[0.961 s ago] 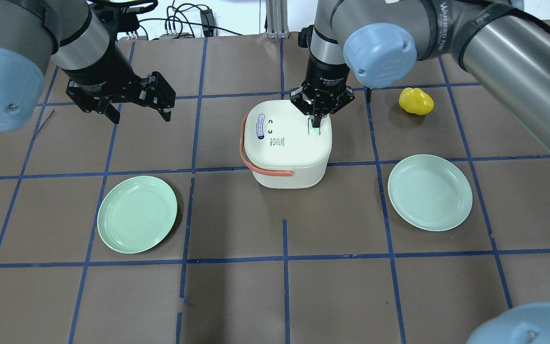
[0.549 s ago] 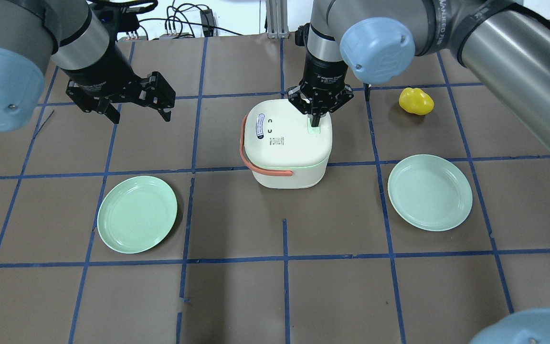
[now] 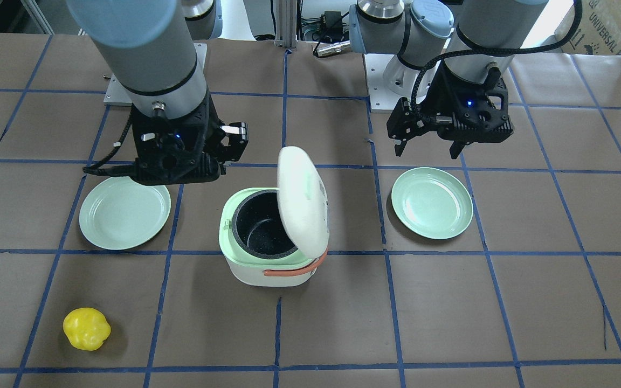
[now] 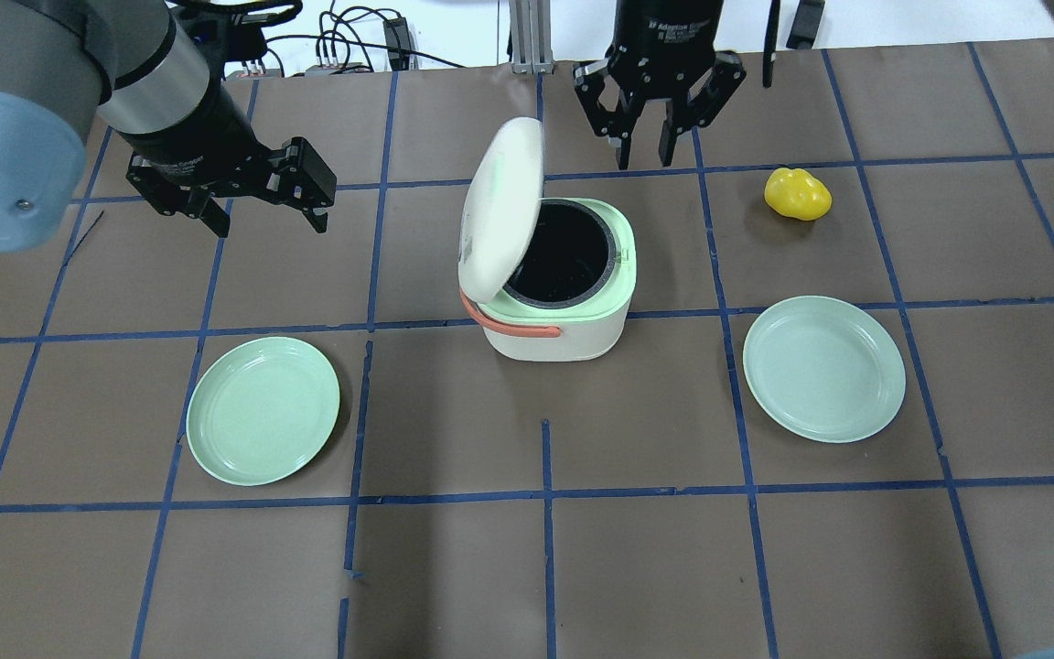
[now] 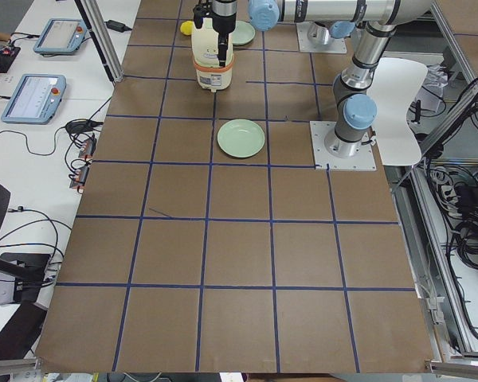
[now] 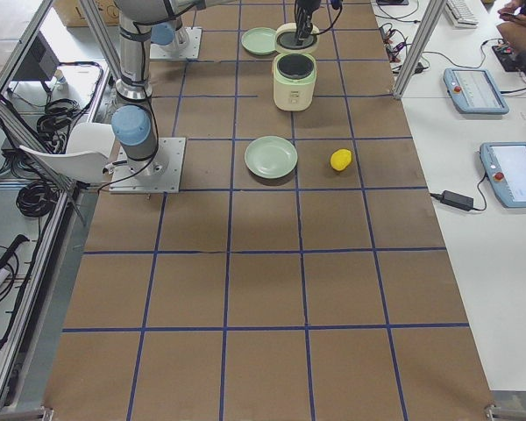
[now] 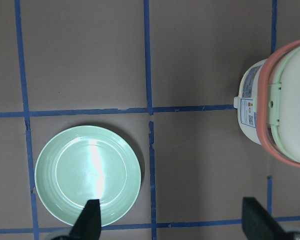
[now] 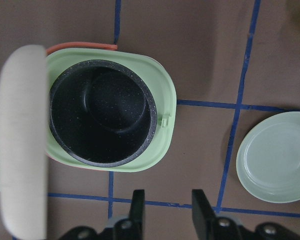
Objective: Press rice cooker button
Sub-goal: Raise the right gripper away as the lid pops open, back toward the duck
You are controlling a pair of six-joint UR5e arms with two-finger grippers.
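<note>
White lid (image 4: 500, 206) tilted up on rice cooker (image 4: 550, 340), right gripper (image 4: 644, 157) apart

i'm seeing the rice cooker (image 4: 554, 340) body looking like smooth cream plastic, slightly glossy. its lid (image 4: 500, 206) is showing the same finish. the inner pot (image 8: 97, 115) is reading as a dark speckled coating, matt. the green plate (image 7: 87, 175) is throwing glare, glossy. the table (image 4: 655, 567) is wearing matt brown paper, and the yellow pepper (image 4: 797, 194) is shining, plastic-like.
</note>
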